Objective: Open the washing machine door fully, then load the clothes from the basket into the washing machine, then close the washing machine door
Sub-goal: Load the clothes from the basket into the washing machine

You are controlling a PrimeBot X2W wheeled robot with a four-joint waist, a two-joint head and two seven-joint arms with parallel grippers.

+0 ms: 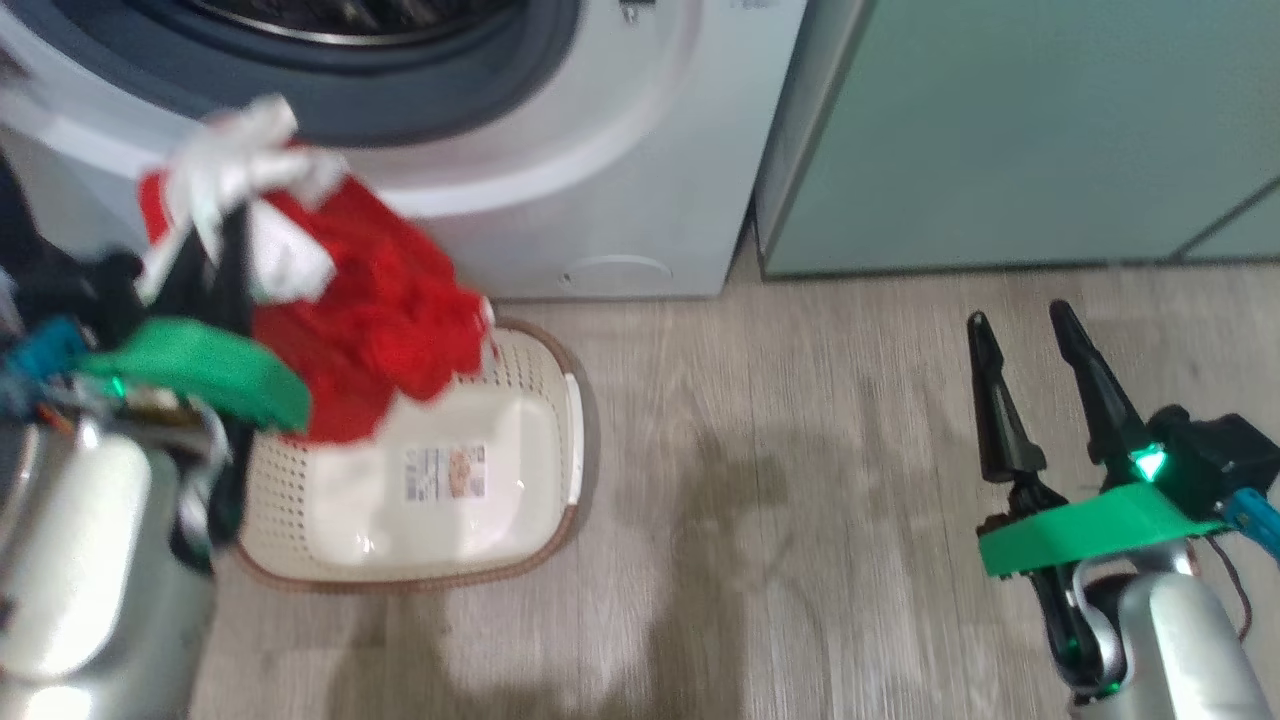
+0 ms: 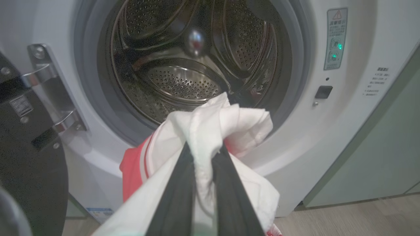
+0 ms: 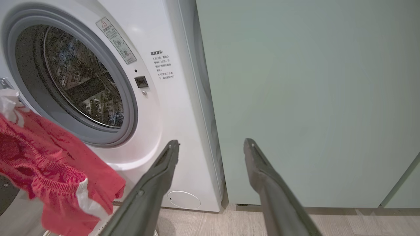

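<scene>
The clothes [image 1: 370, 320] hung over the basket [image 1: 572, 430], just outside the open mouth of the washing machine [image 1: 620, 170]. The bundle appeared light, soft and limp, likely to drape and trail; the bunched white cloth [image 2: 226, 121] at its top offered the surest hold. The left gripper [image 2: 205, 147] was pinched nearly closed on that bunch. The right gripper [image 1: 1017, 315] stood spread wide and empty, well apart, near the green cabinet [image 1: 1000, 130].

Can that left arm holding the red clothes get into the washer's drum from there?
Probably yes. The washing machine door is swung aside, and the open drum lies straight ahead of the left tool, which grips the clothes; nothing stands between.
</scene>
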